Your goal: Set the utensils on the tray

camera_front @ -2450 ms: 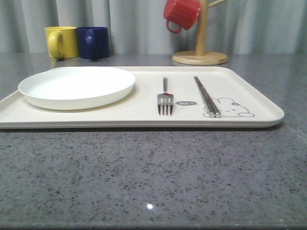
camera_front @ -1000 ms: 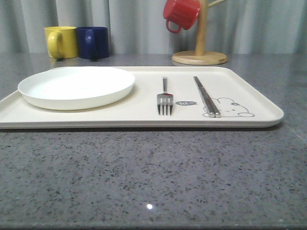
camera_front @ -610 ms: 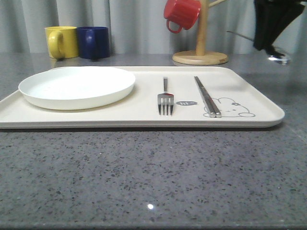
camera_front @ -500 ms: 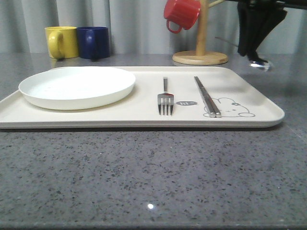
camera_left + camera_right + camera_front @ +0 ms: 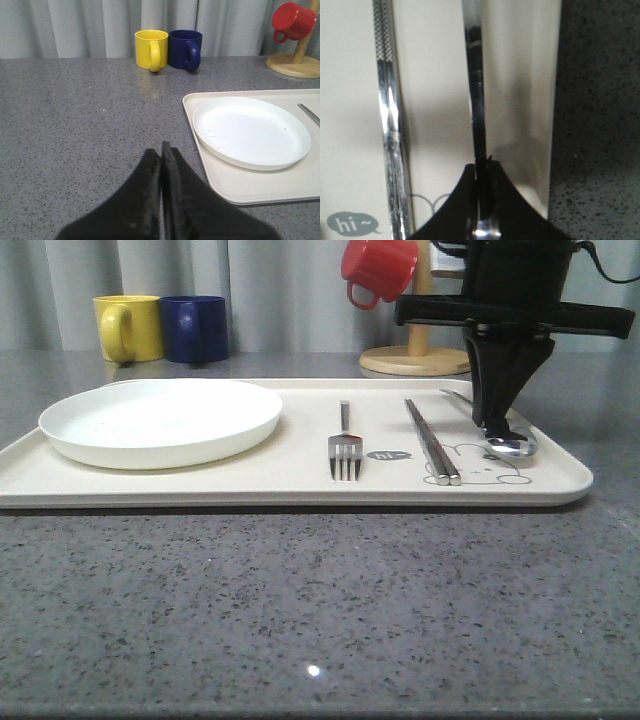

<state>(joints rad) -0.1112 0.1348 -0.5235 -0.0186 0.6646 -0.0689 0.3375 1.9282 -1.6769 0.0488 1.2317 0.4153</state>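
Now at the right end of the cream rabbit tray (image 5: 300, 490): right end effector (image 5: 497, 430) points straight down, fingers pinched shut on the spoon (image 5: 505, 443) close to its bowl. Bowl sits low over the rabbit drawing (image 5: 485, 465), touching the tray floor or just above it; cannot tell which. Handle runs away from the camera toward the tray's far edge, tilted slightly up.

Key relation: spoon's long axis lies roughly parallel to the chopsticks (image 5: 430, 440) just to its left, apart from them, with the tray's right rim on its other side. Right wrist view agrees: spoon handle (image 5: 475, 100) runs straight out from the pinch, chopsticks (image 5: 390, 125) alongside, grey surface (image 5: 595, 125) beyond the rim. Fork (image 5: 344, 445) lies further left, tines toward the camera, also parallel. White plate (image 5: 160, 420) fills the tray's left half.

Left end effector (image 5: 161, 165) closed and empty, over bare surface left of the tray, well apart from the cutlery.

Judgement: spoon is directly beneath the right end effector, already aligned; coming move likely a small descent, if any, then release.
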